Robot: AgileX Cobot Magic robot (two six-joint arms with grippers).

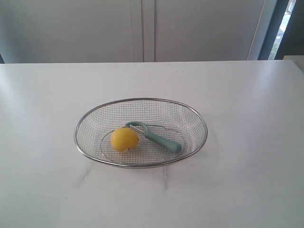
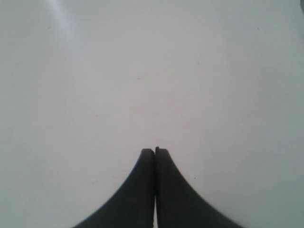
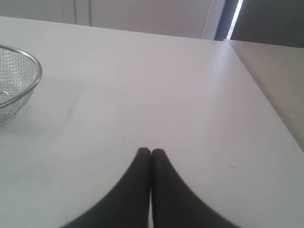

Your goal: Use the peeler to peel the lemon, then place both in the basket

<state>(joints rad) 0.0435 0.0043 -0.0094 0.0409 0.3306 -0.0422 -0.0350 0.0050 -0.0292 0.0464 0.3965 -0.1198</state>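
- Here, a wide oval basket of fine silver wire mesh with a thick metal rim (image 1: 140, 99) stands near the middle of the white surface (image 1: 247, 180).
- A small round yellow lemon (image 1: 124, 139) lies inside the basket, on the mesh floor, left of its centre in the exterior view.
- A speck at the lemon's lower edge may be a sticker, though it is too small to say for sure.
- A pale teal-green plastic peeler with a thick rounded handle and a curved loop head (image 1: 156, 137) also lies in the basket.
- Its loop head sits just behind the lemon's upper right side, touching it or nearly so, and its handle slants away towards the basket's right front wall.
- The left claw (image 2: 155, 151) is closed, its two dark fingers pressed together with nothing between them, above bare white surface.
- The right claw (image 3: 151, 152) is closed and empty too, fingers flat against each other.
- In the right wrist view, part of the basket's rim and mesh shows at the picture's edge, well apart from the claw.
- Pale cabinet panels (image 1: 142, 28) rise behind the far edge of the surface.
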